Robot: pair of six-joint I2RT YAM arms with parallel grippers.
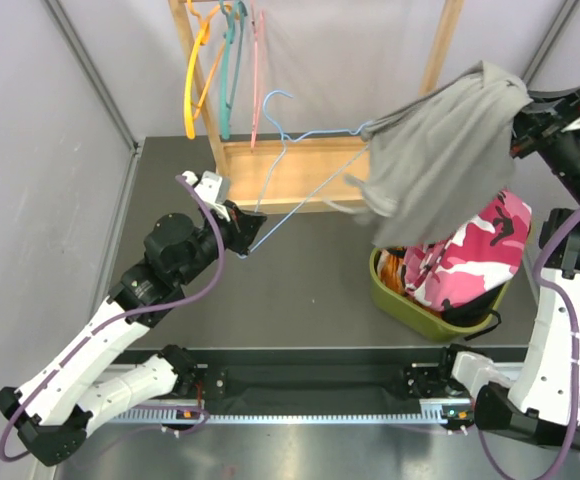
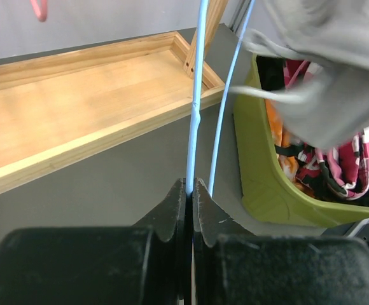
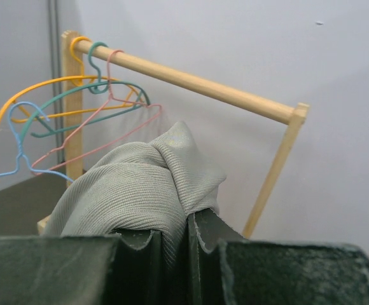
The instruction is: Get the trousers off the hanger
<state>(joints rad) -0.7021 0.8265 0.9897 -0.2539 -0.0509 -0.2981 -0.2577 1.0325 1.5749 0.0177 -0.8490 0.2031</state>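
Observation:
The light grey trousers point(image 1: 440, 160) hang bunched in the air above the green basket point(image 1: 410, 310). My right gripper point(image 1: 518, 112) is shut on their top fold point(image 3: 140, 184), with cloth pinched between its fingers point(image 3: 207, 232). My left gripper point(image 1: 248, 238) is shut on the thin wire of a light blue hanger point(image 1: 315, 195), high over the table. In the left wrist view the wire point(image 2: 196, 95) runs up from my left gripper point(image 2: 191, 184) towards the grey cloth point(image 2: 337, 76). I cannot tell whether the hanger's far end is still inside the cloth. Pink floral trousers point(image 1: 470, 250) and orange trousers point(image 1: 390, 265) lie in the basket.
A wooden rack with a tray base point(image 1: 290, 170) stands at the back; its bar point(image 3: 203, 86) carries a yellow hanger point(image 1: 192, 80), a teal hanger point(image 1: 228, 70) and a pink hanger point(image 1: 256, 70). Grey walls close in on both sides. The basket point(image 2: 267, 184) sits right of the rack base.

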